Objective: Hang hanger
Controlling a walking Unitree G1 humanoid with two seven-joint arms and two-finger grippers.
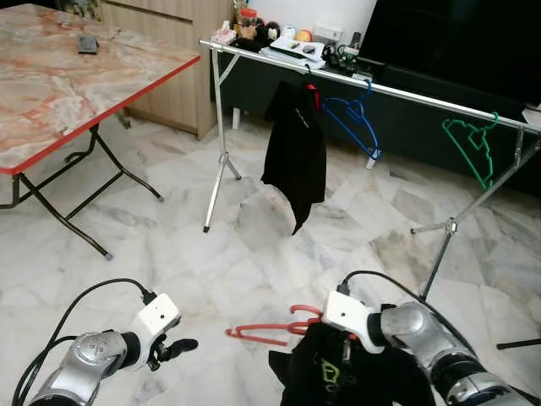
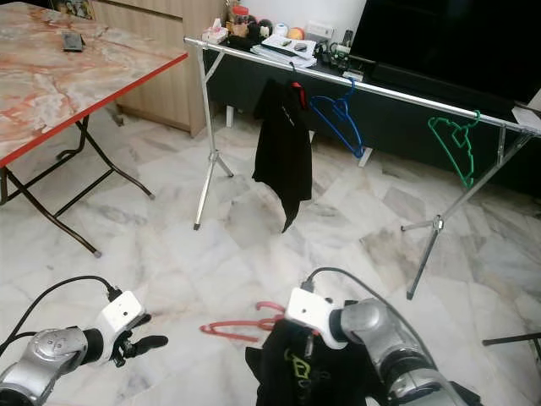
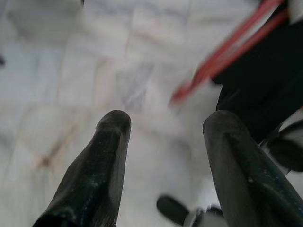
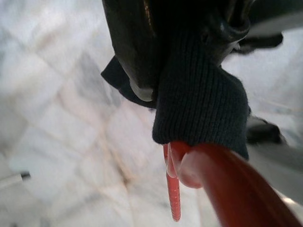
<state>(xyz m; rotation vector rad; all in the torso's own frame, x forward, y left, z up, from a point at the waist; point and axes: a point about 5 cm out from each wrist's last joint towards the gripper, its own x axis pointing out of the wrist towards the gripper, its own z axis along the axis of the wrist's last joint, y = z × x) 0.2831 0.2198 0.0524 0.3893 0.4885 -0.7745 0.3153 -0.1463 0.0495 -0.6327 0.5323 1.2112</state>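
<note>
Right hand [image 1: 338, 338] clenched on red hanger [image 1: 262, 331] (dark garment [image 1: 338, 376] attached); left hand [image 1: 173, 348] released, low.

White marble floor tiles [image 1: 169, 228] (grey-veined) run under a red-edged folding table [image 1: 59, 85] with a marbled top; a wooden cabinet [image 1: 173, 51] stands behind it against a white wall [image 1: 321, 13].

No readable text anywhere.

The dark garment [image 1: 338, 376] low in the head views carries a small yellow-green print, too small and creased to read; things on the far shelf [image 1: 292, 52] show no legible labels.
</note>
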